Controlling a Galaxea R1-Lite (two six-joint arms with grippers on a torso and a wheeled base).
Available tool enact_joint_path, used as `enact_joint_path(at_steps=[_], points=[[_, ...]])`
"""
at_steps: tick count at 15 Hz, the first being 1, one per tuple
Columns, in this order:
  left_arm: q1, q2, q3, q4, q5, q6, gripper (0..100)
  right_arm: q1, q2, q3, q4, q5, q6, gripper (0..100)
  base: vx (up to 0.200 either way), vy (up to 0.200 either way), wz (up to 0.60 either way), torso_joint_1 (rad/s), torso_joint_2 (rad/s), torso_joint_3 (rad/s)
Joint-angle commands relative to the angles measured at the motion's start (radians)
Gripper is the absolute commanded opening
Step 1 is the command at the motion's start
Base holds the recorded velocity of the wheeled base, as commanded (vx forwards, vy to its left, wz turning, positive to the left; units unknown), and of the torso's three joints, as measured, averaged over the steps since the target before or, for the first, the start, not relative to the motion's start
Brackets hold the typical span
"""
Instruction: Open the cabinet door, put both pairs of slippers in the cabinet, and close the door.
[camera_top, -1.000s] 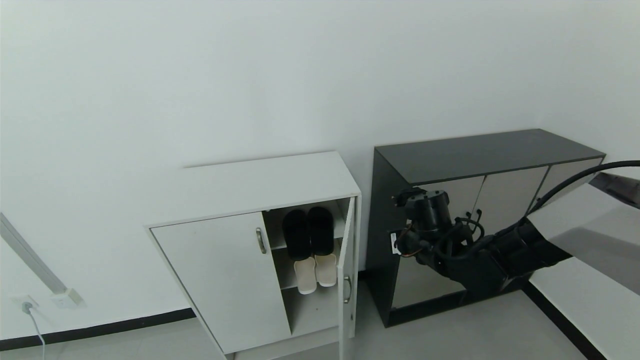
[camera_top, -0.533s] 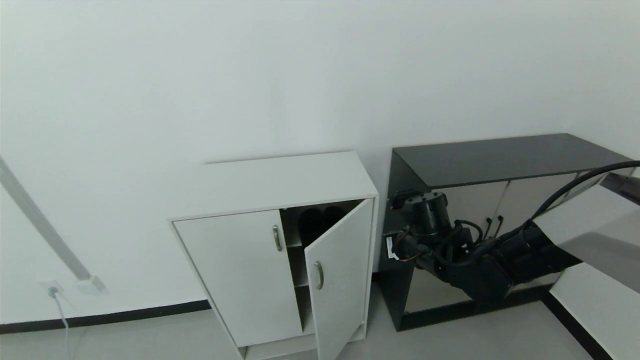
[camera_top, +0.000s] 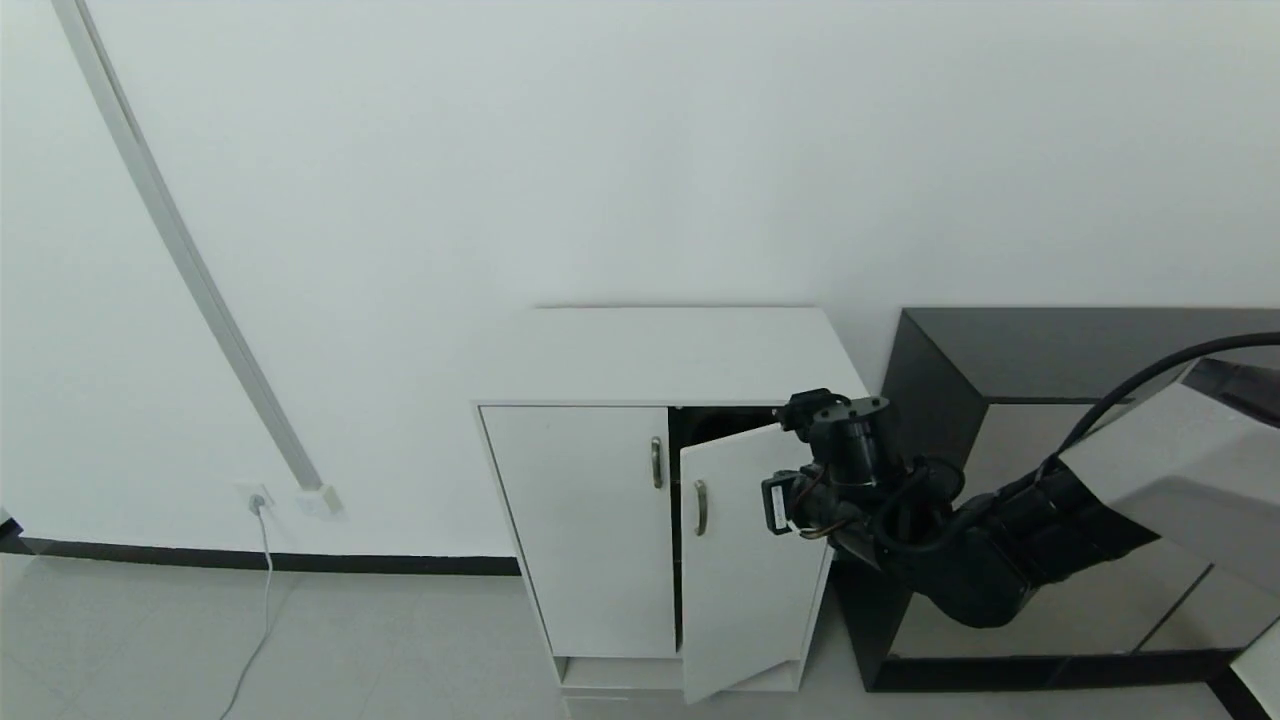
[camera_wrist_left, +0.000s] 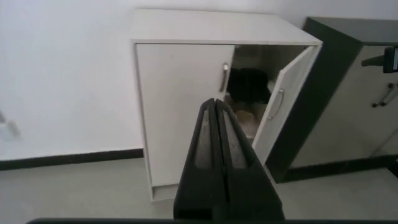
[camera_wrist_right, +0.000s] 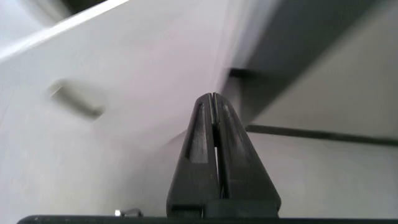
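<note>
The white cabinet (camera_top: 660, 350) stands on the floor by the wall, with a dark cabinet (camera_top: 1050, 345) just to its right. Its left door is shut. Its right door (camera_top: 745, 560) is open just a little.

The door is a flat, stiff board and I think it is light. It swings on its right edge, so a soft push on the flat front near the handle (camera_top: 700, 507) should shut it. A hard push might make it bang.

The right hand (camera_wrist_right: 213, 99) is clenched with nothing in it, very near the door's front. I cannot tell if it touches. The left hand (camera_wrist_left: 214, 106) is clenched and holds nothing too, well back from the cabinet.

In the head view the gap is a thin dark strip. The left wrist view looks in from the left and sees the black slippers (camera_wrist_left: 249, 84) on a shelf, with the pale slippers (camera_wrist_left: 245, 115) below them.
</note>
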Motion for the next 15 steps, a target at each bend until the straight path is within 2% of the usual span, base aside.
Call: enact_joint_path(at_steps=[1, 2, 5, 8, 11, 15], points=[[-0.001, 0.000, 0.000, 0.000, 0.001, -0.001, 0, 0.004, 0.004, 0.046, -0.045, 0.001, -0.002, 0, 0.000, 0.000, 0.00, 0.000, 0.00, 0.000], [-0.001, 0.000, 0.000, 0.000, 0.001, -0.001, 0, 0.004, 0.004, 0.066, -0.068, 0.001, -0.002, 0, 0.000, 0.000, 0.00, 0.000, 0.00, 0.000], [-0.001, 0.002, 0.000, 0.002, 0.001, -0.001, 0, 0.002, -0.014, 0.244, -0.221, 0.099, -0.037, 0, 0.000, 0.000, 0.00, 0.000, 0.00, 0.000], [-0.001, 0.000, 0.000, 0.000, -0.001, 0.001, 0, 0.002, -0.005, 0.390, -0.397, 0.119, -0.074, 0, 0.000, 0.000, 0.00, 0.000, 0.00, 0.000], [-0.001, 0.002, 0.000, 0.002, -0.001, 0.001, 0, 0.004, -0.013, 0.500, -0.496, 0.153, -0.075, 0, 0.200, 0.000, 0.00, -0.006, 0.00, 0.004], [-0.001, 0.000, 0.000, 0.000, 0.001, 0.001, 0, 0.008, -0.011, 0.572, -0.568, 0.155, -0.088, 0, 0.200, 0.000, 0.00, 0.005, 0.00, 0.004]])
